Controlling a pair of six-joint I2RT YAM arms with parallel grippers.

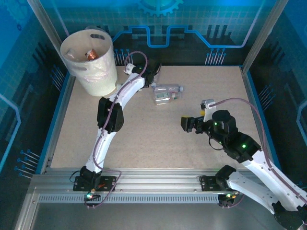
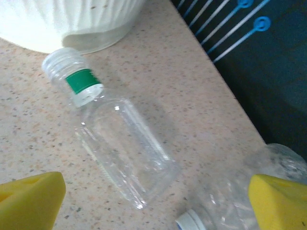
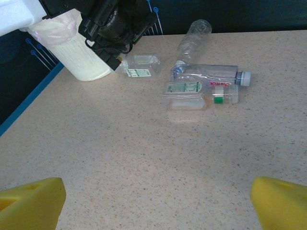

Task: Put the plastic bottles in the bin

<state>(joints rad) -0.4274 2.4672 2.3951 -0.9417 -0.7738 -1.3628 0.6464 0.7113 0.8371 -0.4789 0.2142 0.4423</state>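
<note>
Bin: large white round plastic bucket (image 1: 98,79), worktop's (image 1: 158,139) far-left corner; contents unclear.
Bottles: clear plastic bottles (image 1: 167,92) clustered toward far edge; green-banded bottle (image 2: 122,148) beside bucket.
Left gripper (image 2: 156,201): jaws wide over green-banded bottle.
Right gripper (image 3: 156,201): jaws wide, empty.

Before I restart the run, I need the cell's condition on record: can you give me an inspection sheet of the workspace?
Surface: speckled beige table, flat.
Job's things: white bin at far left, holding bottles; clear bottles lying clustered mid-table; green-labelled bottle lying by the bin's base.
Clutter: nothing seen.
Grippers: left gripper open over the green-labelled bottle; right gripper open, empty, short of the cluster.
Cables: purple cables looped along both arms.
Surroundings: blue printed panels; metal rail at the near edge.
</note>
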